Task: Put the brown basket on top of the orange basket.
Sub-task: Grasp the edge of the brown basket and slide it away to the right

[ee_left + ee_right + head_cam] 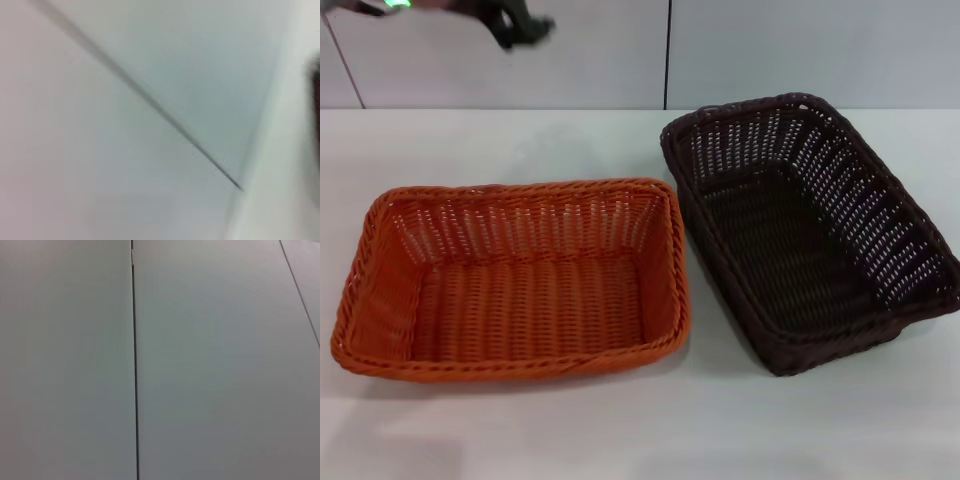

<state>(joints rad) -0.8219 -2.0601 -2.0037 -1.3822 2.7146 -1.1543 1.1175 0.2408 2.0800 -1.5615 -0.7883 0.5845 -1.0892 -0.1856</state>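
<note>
Orange wicker sits at the left: the orange basket (510, 280) rests on the white table (720, 420), with the brown basket (810, 230) just beside it on the right (angled, both upright). Left end effector (515, 28) hovers high by the wall; I cannot tell its finger state. Right arm is unseen.

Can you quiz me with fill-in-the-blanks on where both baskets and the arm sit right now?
1. The orange basket sits on the table to the robot's ____ of the brown basket.
2. Both baskets hold ____.
3. The stacking is not yet done: the brown basket rests on the ____.
4. The left gripper is up at the head view's top edge, touching ____ basket.

Missing words: left; nothing; table; neither
</note>
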